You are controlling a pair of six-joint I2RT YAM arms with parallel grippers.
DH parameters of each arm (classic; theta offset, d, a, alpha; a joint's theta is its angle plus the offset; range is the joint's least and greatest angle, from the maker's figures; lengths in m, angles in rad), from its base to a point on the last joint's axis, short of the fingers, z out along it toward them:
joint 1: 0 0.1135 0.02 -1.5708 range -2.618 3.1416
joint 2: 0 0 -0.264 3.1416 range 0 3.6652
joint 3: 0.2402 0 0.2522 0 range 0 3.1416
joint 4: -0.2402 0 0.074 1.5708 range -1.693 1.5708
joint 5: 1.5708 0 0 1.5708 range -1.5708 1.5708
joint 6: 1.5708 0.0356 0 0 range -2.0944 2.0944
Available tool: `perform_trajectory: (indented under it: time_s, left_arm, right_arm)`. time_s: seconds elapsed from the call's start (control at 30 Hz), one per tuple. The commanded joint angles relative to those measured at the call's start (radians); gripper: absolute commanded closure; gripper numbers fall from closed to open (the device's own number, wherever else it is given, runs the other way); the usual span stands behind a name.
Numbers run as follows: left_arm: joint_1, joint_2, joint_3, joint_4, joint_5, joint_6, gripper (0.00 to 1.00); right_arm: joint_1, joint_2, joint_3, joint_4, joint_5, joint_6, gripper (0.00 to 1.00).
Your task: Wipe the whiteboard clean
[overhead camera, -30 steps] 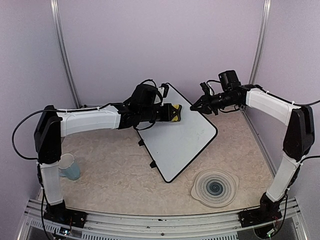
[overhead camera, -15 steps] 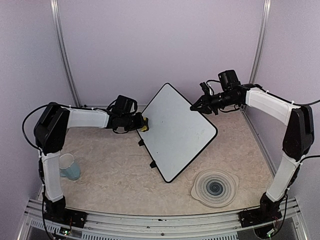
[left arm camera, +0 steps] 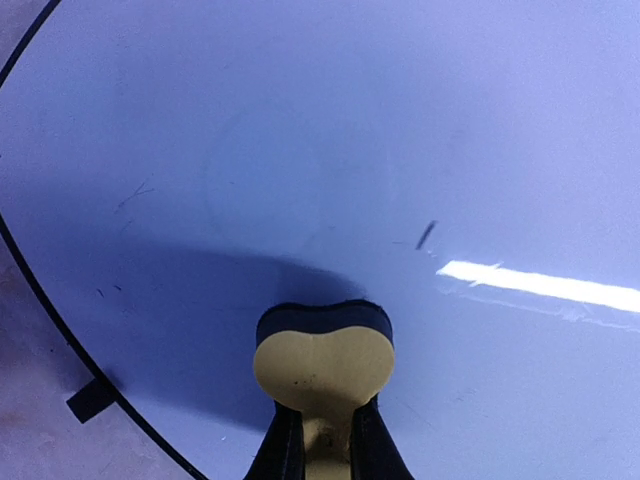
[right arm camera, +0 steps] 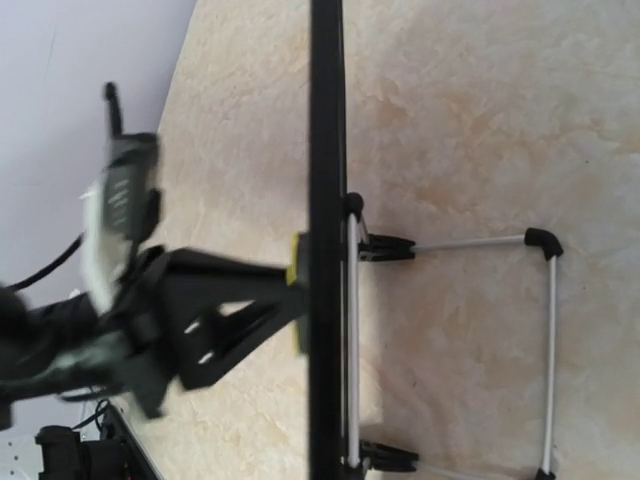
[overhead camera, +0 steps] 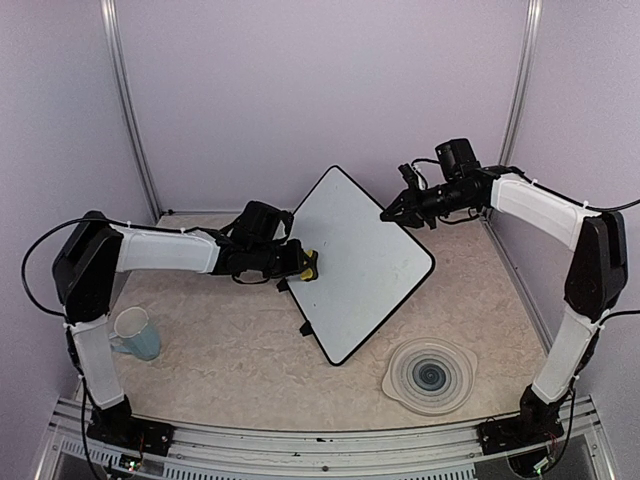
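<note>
Whiteboard [overhead camera: 365,265] at mid-table: stands on one long edge, small black feet [overhead camera: 304,328] on the table [overhead camera: 220,350], leans back on a wire stand [right arm camera: 548,340], white face turned toward the left arm. Almost blank; shows only a short dark stroke [left arm camera: 426,235] and a few faint specks nearer the frame.

Left arm: rises from its base at the near left, folds at the elbow, lies nearly level with the white forearm running right, low over the table, to the board's lower left edge. Left gripper [overhead camera: 302,266] clamped narrow on a yellow eraser [left arm camera: 322,355], fingers [left arm camera: 283,455] pinching its stem from both sides. Eraser's dark pad faces the board and sits close against it, just inside the frame, near one foot; cannot tell for sure whether touching.

Right arm: climbs from the near right, bends high by the side wall, stretches the forearm left and slightly down. Right gripper [overhead camera: 390,213] meets the board's raised far edge, tips right at the black frame; cannot tell whether closed on it or only beside it, own fingers hidden in the wrist view, which looks straight along the board's thin edge.

Elsewhere: blue cup [overhead camera: 135,335] by the left arm, round ribbed plate [overhead camera: 428,376] near the board's nearest corner, both well apart from the grippers
</note>
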State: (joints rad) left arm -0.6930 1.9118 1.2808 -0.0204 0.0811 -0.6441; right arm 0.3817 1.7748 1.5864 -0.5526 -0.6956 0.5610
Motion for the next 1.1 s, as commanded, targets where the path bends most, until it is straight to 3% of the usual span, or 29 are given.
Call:
perform_trajectory:
  time_s: [0.0, 0.17, 0.3, 0.57, 0.8, 0.93, 1.07]
  left_arm:
    - [0.012, -0.123, 0.008, -0.031, 0.008, 0.009, 1.0]
    - [0.012, -0.22, -0.009, -0.135, -0.014, 0.056, 1.0]
    - [0.005, -0.296, -0.056, -0.215, -0.04, 0.071, 1.0]
    - [-0.061, -0.423, -0.222, -0.382, -0.144, -0.012, 1.0]
    - [-0.187, -0.39, -0.315, -0.497, -0.239, -0.096, 0.99]
    - [-0.211, -0.327, -0.333, -0.472, -0.24, -0.114, 0.9]
    - [-0.222, -0.272, -0.337, -0.441, -0.228, -0.115, 0.72]
  right_arm:
    - [0.029, 0.027, 0.01, -0.079, -0.014, -0.039, 0.85]
    - [-0.002, -0.01, 0.009, -0.076, 0.001, -0.036, 0.57]
    - [-0.024, -0.036, 0.014, -0.078, -0.012, -0.041, 0.45]
    - [-0.084, -0.105, 0.02, -0.118, -0.012, -0.068, 0.33]
    - [-0.191, -0.225, -0.037, -0.135, -0.006, -0.105, 0.22]
    - [-0.208, -0.268, -0.089, -0.132, -0.009, -0.108, 0.2]
    - [-0.211, -0.31, -0.15, -0.115, -0.006, -0.093, 0.19]
